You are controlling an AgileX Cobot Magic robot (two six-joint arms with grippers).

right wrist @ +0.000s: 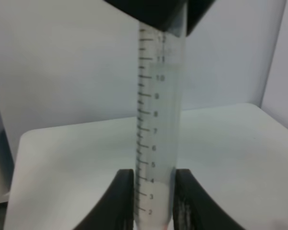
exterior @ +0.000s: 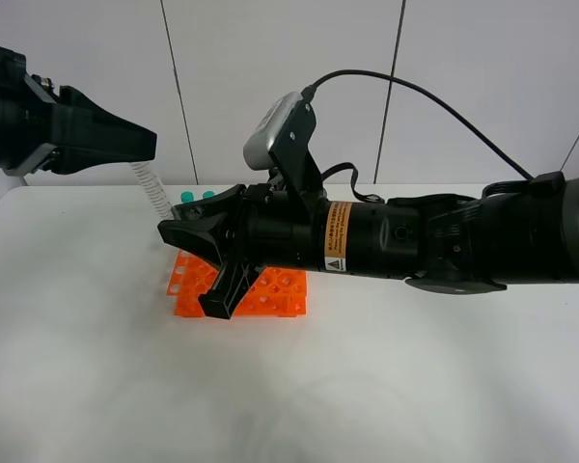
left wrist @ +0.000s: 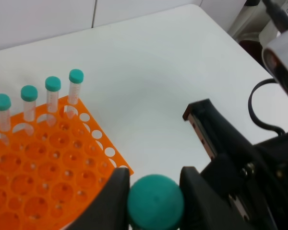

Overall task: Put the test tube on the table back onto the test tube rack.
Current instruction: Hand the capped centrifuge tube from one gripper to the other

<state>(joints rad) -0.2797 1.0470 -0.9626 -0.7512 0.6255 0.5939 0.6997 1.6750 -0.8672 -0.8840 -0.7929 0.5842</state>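
The test tube (exterior: 154, 193) hangs slanted in the air above the orange test tube rack (exterior: 280, 289), held at both ends. My left gripper (left wrist: 155, 191) is shut on its teal cap (left wrist: 156, 202). In the right wrist view the clear, graduated test tube (right wrist: 158, 120) stands between the fingers of my right gripper (right wrist: 154, 191), which press against its lower end. In the exterior view the right gripper (exterior: 179, 227) reaches across from the right, over the rack's left half. The left gripper (exterior: 140, 159) comes in from the upper left.
Several capped tubes (left wrist: 53, 93) stand in a row along one edge of the rack (left wrist: 33, 167); two of their caps (exterior: 186, 196) show behind the right gripper. The white table (exterior: 367, 386) spreads around the rack. A black cable loops above the right arm.
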